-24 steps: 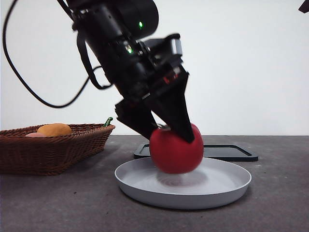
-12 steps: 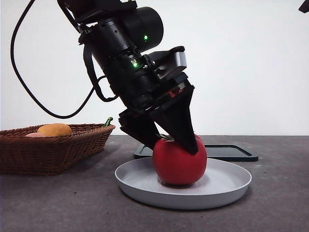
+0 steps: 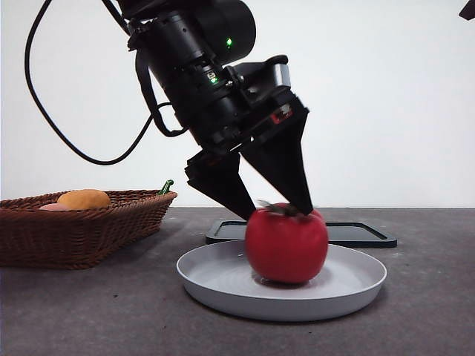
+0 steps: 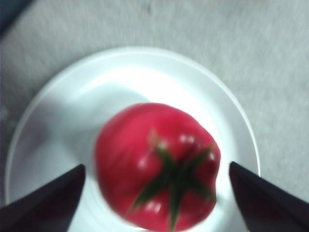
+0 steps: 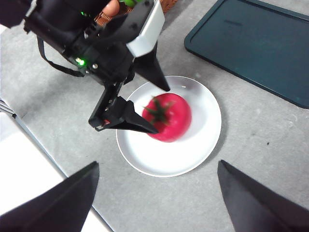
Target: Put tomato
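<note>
The glossy red tomato (image 3: 286, 246) with its green calyx sits upright on the white plate (image 3: 356, 285). My left gripper (image 3: 278, 213) hovers just over its top, jaws open and spread to either side of the calyx, tips level with the top of the fruit. The left wrist view looks straight down on the tomato (image 4: 157, 166) resting on the plate (image 4: 63, 121), between the open left gripper (image 4: 157, 166). High above, my right gripper (image 5: 158, 164) is open and empty, looking down on the tomato (image 5: 167, 117), the plate (image 5: 193, 150) and the left gripper (image 5: 161, 110).
A wicker basket (image 3: 82, 226) at the left holds an orange-yellow fruit (image 3: 84, 199). A dark flat tray (image 3: 356, 233) lies behind the plate, also visible as the tray (image 5: 251, 43) from above. The black tip of the waiting arm (image 3: 467, 9) shows in the top right corner.
The left gripper lowered the tomato onto the plate, then opened and rose slightly. The tomato now rests free on the plate, a little further right.
</note>
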Available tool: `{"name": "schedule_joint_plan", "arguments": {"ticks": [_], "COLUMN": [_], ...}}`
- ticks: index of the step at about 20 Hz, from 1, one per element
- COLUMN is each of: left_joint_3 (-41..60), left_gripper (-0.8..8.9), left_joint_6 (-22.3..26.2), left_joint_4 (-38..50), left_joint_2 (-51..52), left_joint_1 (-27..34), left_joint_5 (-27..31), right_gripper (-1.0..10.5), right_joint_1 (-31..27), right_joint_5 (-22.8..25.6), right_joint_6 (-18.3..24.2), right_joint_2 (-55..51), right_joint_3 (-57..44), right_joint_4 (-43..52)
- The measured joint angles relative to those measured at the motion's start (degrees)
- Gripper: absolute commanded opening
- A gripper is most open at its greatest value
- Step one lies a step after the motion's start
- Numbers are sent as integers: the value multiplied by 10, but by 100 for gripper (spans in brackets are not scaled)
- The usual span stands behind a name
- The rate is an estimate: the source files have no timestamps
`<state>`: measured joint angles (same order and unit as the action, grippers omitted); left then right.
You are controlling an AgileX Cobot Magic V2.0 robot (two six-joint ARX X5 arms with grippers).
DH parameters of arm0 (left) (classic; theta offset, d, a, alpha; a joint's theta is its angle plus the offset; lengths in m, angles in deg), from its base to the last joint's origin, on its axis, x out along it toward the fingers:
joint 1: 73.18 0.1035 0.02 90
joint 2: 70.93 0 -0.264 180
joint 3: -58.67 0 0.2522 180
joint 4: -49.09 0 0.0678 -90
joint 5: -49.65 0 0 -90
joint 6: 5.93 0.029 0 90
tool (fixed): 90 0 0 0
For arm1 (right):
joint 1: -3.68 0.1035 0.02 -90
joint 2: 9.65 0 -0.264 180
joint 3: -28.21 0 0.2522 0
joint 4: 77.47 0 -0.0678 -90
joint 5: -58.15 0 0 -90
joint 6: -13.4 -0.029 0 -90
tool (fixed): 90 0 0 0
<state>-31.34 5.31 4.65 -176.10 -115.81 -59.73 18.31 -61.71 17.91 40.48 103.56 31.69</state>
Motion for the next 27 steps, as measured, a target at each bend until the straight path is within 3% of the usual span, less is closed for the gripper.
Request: {"name": "schedule_joint_plan", "arguments": {"ticks": [9, 22, 27], "left_joint_3": [0, 0, -1], "left_gripper": [536, 536, 535], "left_joint_6": [-2, -32, -32], "left_joint_4": [-23, -94, -173], "left_joint_2": [17, 294, 369], "left_joint_1": [23, 194, 264], "left_joint_5": [1, -1, -42], "right_gripper": [391, 391, 391], "right_joint_1": [0, 0, 0], "right_joint_5": [0, 0, 0], "right_joint_6": [0, 0, 0], "right_joint_2": [0, 0, 0], "right_joint_3": [0, 0, 0], "right_joint_4": [0, 0, 4]}}
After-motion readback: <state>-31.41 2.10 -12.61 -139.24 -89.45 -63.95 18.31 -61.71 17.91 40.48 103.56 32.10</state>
